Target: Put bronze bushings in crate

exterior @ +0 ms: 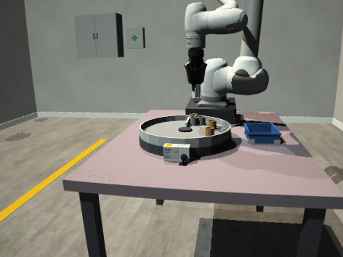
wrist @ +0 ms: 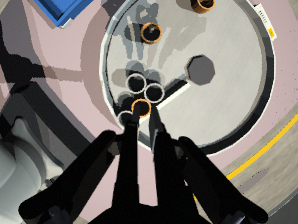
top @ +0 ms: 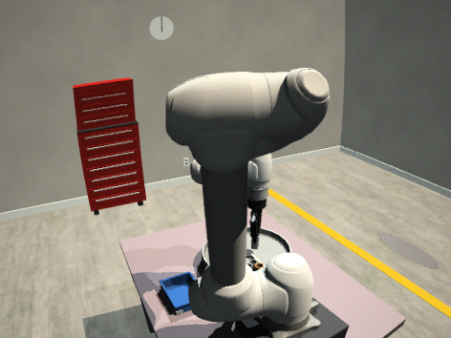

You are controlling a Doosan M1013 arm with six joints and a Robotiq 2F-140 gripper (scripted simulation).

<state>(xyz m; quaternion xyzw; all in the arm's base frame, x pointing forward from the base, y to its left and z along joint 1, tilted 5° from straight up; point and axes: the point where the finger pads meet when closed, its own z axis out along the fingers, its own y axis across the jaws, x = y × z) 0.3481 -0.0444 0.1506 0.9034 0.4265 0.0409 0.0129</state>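
The round grey turning table (exterior: 185,132) stands on the pink table, and it fills the wrist view (wrist: 189,63). Three bronze bushings stand on it: one (wrist: 205,2) near the far rim, one (wrist: 150,32) toward the crate, and one (wrist: 140,107) in a tight cluster with three dark grey bushings (wrist: 136,83). My gripper (exterior: 196,87) hangs well above that cluster, and its tips line up over it in the wrist view. The fingers are partly open with nothing between them. The blue crate (exterior: 262,131) sits beside the turning table and looks empty.
A small control box (exterior: 176,152) is fixed to the turning table's front. The robot base (exterior: 212,109) stands behind the turning table. A red tool chest (top: 109,145) is by the wall, and a yellow line (top: 363,255) runs across the floor.
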